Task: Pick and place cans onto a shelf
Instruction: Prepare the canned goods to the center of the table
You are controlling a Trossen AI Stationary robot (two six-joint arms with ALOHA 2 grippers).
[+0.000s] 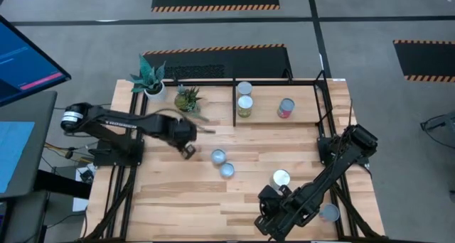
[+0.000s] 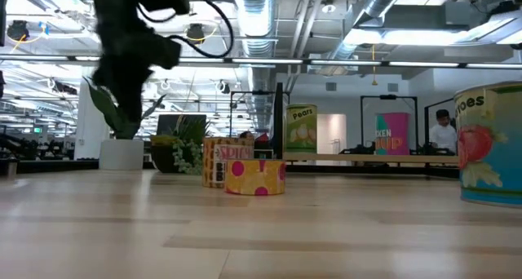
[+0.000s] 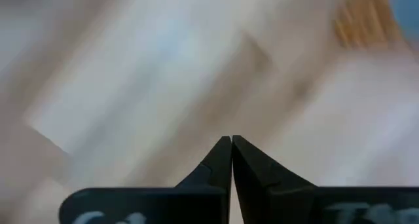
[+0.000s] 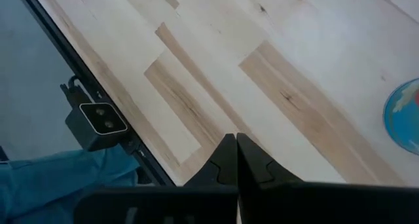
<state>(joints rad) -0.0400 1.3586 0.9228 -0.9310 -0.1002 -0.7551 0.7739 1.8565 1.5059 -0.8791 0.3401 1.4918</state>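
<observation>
Three cans stand in the shelf [image 1: 323, 101], a black-barred bay with a wood base at the far right: two silver-topped [image 1: 244, 89] [image 1: 245, 106] and one pink-red [image 1: 286, 108]. Two cans [image 1: 218, 157] [image 1: 227, 170] stand mid-table, and they also show in the low view [image 2: 254, 177]. Another can [image 1: 281, 177] stands nearer the front. My left gripper [image 1: 189, 150] hovers left of the mid-table pair, shut and empty [image 3: 231, 140]. My right gripper [image 1: 265, 225] is shut and empty [image 4: 234, 137] near the front edge.
Two potted plants [image 1: 153, 76] [image 1: 187, 97] stand at the far left, beside the shelf. One more can [image 1: 329, 213] sits at the front right by my right arm. A small camera box [image 4: 98, 119] is fixed at the table's near edge. Bare wood lies at the front left.
</observation>
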